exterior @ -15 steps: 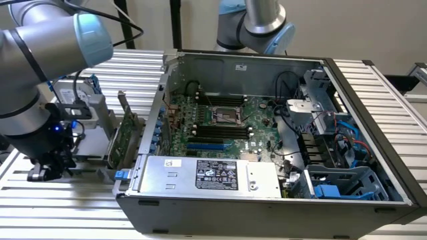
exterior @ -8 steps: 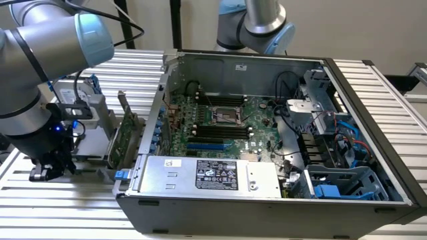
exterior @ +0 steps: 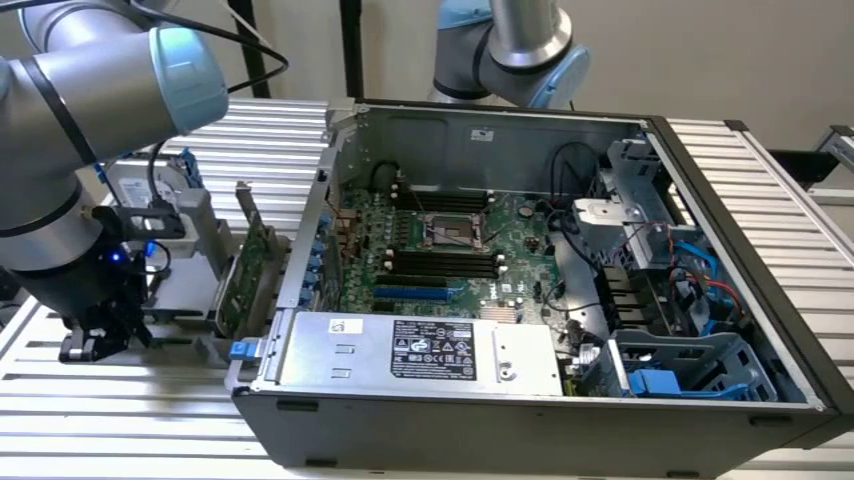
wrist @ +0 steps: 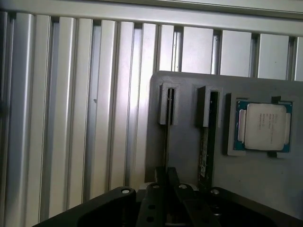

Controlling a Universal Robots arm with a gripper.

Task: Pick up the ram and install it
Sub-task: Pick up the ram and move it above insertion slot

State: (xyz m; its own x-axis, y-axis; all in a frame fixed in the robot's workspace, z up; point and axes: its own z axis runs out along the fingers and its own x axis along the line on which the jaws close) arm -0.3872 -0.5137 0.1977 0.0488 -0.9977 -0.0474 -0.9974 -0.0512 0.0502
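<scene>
The ram (wrist: pixel 167 137) stands on edge in a slot of the grey holder tray (wrist: pixel 184 118), showing as a thin dark strip. My gripper (wrist: pixel 166 174) is down at the near end of this stick, its jaws drawn close together on either side of it. A second stick (wrist: pixel 205 146) stands in the neighbouring slot. In the exterior view my gripper (exterior: pixel 96 342) hangs low over the tray (exterior: pixel 180 322), at the exterior view's left of the open computer case (exterior: pixel 534 410). The motherboard's black memory slots (exterior: pixel 434 262) lie inside the case.
A processor chip (wrist: pixel 263 126) rests in a recess of the tray beside the sticks. A wide green expansion card (exterior: pixel 251 275) stands upright between the tray and the case wall. A second arm (exterior: pixel 514 50) stands behind the case. The table is ribbed aluminium (wrist: pixel 71 118).
</scene>
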